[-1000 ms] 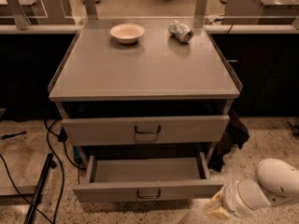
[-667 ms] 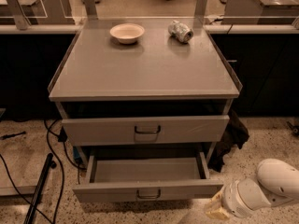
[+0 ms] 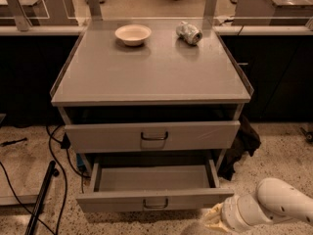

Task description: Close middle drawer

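Note:
The middle drawer (image 3: 155, 199) is pulled far out at the bottom of the grey cabinet. Its plain grey tray (image 3: 152, 178) shows and is empty, and its small dark loop handle (image 3: 156, 203) sits in the middle of the front panel. My gripper (image 3: 214, 220) is low at the bottom right, on the end of my white arm (image 3: 274, 207). It is just below and to the left of the drawer front's right corner, apart from the handle.
Above it, a taller drawer front (image 3: 152, 136) stands slightly out with a dark gap over it. The cabinet top (image 3: 146, 72) carries a white bowl (image 3: 133, 34) and a crushed can (image 3: 189, 32). Black cables (image 3: 58, 165) and a dark pole (image 3: 41, 197) lie on the floor at the left. A dark cloth (image 3: 242, 146) hangs at the right.

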Controlling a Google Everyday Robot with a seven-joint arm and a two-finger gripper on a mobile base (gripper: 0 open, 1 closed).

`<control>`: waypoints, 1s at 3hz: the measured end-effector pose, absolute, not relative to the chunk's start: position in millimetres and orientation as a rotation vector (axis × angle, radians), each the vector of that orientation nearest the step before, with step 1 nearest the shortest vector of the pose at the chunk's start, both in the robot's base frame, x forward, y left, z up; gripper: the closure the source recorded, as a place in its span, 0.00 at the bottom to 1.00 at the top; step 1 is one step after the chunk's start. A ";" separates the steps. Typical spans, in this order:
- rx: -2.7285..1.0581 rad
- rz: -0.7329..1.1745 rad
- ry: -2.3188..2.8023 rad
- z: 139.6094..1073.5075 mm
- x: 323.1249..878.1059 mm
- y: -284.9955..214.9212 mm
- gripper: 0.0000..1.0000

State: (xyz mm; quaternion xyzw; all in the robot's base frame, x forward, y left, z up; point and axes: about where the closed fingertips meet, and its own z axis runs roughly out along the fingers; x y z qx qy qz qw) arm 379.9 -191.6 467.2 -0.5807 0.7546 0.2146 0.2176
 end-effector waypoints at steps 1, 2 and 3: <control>-1.647 0.507 1.973 451.4 390.9 -181.8 1.00; -1.637 0.401 1.900 432.4 408.1 -179.8 1.00; -1.637 0.401 1.900 432.4 408.1 -179.8 1.00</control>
